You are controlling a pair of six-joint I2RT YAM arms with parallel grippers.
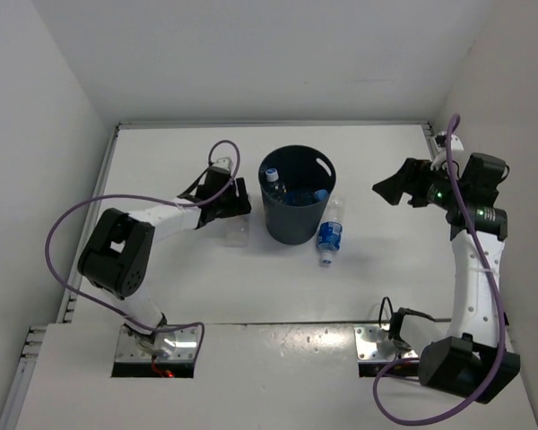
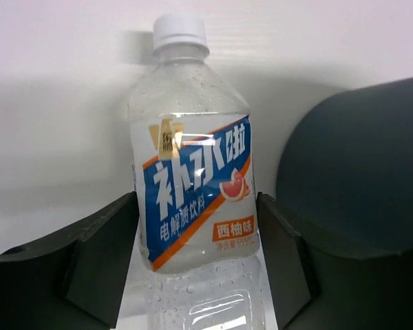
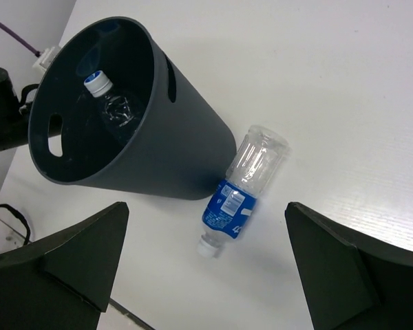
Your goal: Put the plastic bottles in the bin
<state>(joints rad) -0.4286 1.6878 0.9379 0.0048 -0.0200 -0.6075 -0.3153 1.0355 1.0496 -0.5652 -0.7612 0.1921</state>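
The fingers of your left gripper (image 1: 238,202) closely flank a blue-and-orange-labelled bottle (image 2: 196,199); you cannot tell whether they pinch it. Your right gripper (image 1: 387,184) hangs wide open. Two bottles (image 1: 275,184) lie in the bin (image 1: 296,229); a blue-labelled bottle (image 1: 330,236) lies just beside it.

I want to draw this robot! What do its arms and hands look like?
Both the left arm and right arm have white tubes joined by black joints, each with a looping purple cable. The right arm shows a tiny green light. The left hand and right hand each have two black wedge-shaped fingers.
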